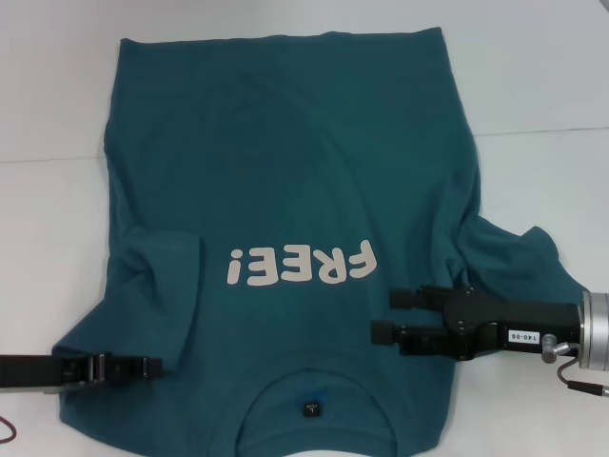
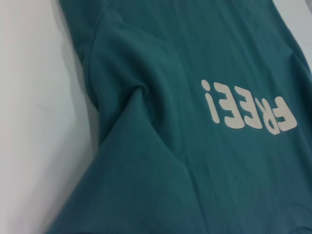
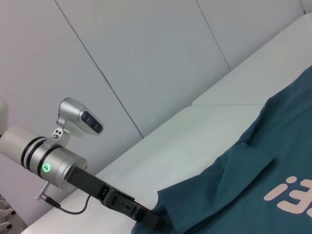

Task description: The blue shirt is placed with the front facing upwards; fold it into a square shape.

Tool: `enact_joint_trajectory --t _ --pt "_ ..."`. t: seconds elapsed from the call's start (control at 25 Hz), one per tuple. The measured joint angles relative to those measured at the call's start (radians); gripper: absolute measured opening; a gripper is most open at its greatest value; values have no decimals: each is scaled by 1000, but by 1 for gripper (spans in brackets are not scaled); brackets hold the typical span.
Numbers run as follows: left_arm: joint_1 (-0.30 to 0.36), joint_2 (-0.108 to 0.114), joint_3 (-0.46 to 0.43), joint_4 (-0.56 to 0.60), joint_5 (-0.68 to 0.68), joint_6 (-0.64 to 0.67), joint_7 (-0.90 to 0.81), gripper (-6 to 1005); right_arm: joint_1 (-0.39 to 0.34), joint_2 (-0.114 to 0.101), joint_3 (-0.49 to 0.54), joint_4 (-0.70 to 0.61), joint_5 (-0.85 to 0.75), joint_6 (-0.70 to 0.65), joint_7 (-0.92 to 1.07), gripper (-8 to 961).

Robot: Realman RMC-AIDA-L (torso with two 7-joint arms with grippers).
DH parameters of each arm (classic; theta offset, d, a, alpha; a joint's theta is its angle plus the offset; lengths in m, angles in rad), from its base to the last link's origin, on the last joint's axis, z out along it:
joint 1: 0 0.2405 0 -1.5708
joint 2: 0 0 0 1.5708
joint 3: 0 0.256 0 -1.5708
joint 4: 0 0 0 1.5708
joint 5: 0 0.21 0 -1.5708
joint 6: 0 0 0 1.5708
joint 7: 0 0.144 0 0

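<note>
Shirt (image 1: 285,171) flat on worktop (image 1: 542,86), sleeves first. Left end effector (image 1: 143,366) at left sleeve edge; right end effector (image 1: 395,316) apart above chest. Next: fold sleeve inward.

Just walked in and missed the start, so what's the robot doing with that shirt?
It is folding the blue shirt, which lies front up on the white table. The left sleeve is already folded in over the body. The left gripper sits low at that sleeve's edge. The right gripper, fingers open, hovers beside the "FREE!" print. The right sleeve is still spread out.
</note>
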Motion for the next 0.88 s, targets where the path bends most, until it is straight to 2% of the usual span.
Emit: enact_joint_trajectory --t 0.56,0.88 --pt "-27 7 9 -31 28 -45 -23 612 -10 -6 5 -2 6 -11 2 915" --pt "-37 15 9 -28 29 -22 -42 612 -10 -8 9 -4 6 -11 5 915"
